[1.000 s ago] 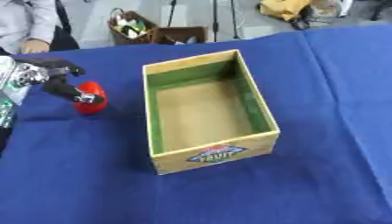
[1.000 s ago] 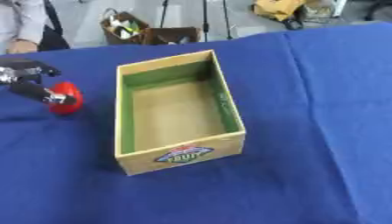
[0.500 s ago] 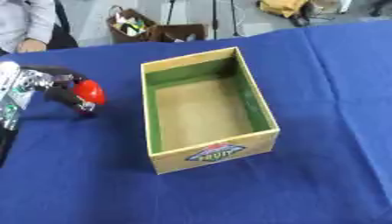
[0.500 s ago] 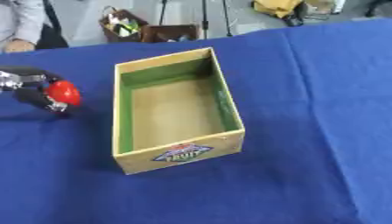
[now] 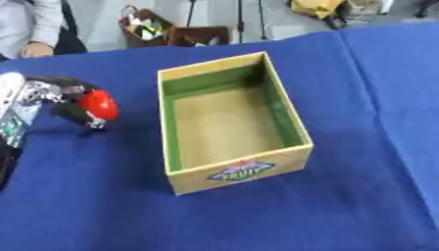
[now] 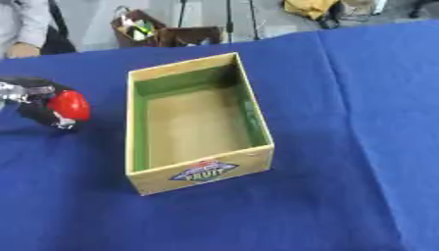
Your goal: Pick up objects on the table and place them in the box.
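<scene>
A small round red object (image 5: 99,104) is held on the blue cloth by my left hand (image 5: 67,100), whose black fingers curl round it at the left of the table. The wooden box (image 5: 230,169) with green inner walls and a fruit label on its front stands in the middle, empty inside. The hand is left of the box, a short gap from its left wall. My right hand shows in neither view.
The blue cloth (image 5: 360,122) covers the whole table. Beyond the far edge stand a brown basket (image 5: 146,30) and a dark crate (image 5: 199,35) on the floor. A person's sleeve and hand (image 5: 36,49) rest at the far left edge.
My left hand has moved down slightly and closed round the red object. The box has not moved.
</scene>
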Controlling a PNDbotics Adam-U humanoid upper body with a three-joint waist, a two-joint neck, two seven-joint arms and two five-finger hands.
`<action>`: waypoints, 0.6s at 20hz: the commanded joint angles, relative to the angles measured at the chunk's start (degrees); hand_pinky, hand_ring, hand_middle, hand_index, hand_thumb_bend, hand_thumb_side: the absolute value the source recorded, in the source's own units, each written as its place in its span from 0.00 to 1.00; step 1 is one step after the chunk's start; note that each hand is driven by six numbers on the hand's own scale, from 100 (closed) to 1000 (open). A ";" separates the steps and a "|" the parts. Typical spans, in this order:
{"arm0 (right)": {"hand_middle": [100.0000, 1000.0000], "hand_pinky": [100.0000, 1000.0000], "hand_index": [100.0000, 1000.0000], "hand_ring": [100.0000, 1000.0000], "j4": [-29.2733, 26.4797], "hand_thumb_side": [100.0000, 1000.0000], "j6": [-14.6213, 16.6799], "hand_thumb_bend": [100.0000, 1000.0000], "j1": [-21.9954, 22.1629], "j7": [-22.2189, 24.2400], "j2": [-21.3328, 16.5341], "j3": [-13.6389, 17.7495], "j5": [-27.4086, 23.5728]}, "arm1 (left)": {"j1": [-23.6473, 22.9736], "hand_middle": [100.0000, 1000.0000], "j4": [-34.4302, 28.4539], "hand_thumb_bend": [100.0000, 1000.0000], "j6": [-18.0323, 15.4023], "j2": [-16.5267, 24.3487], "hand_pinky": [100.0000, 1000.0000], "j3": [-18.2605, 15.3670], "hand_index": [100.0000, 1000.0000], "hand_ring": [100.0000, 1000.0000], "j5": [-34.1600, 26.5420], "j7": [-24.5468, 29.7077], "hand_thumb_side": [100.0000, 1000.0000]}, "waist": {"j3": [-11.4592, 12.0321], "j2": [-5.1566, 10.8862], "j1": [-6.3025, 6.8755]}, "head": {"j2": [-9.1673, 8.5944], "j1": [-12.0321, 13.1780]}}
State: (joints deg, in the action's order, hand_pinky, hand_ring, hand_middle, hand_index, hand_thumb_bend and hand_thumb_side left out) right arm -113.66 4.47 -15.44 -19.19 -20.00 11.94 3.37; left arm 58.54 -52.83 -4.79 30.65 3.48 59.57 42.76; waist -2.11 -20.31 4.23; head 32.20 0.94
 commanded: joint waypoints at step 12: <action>0.55 0.70 0.71 0.69 -0.93 0.80 -0.12 0.00 -0.44 -0.41 -0.91 0.18 -0.02 | 1.01 0.51 0.59 0.07 1.01 0.32 0.04 -0.81 0.83 0.42 0.66 -5.47 0.54 | -0.13 0.94 -0.40 | 0.04 0.33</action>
State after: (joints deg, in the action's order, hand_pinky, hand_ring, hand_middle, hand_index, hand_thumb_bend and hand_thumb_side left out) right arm -113.66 4.35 -15.46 -19.37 -19.99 11.94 3.37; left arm 58.57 -52.16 -3.88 30.13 3.31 59.85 37.73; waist -2.30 -20.34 4.10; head 32.20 1.10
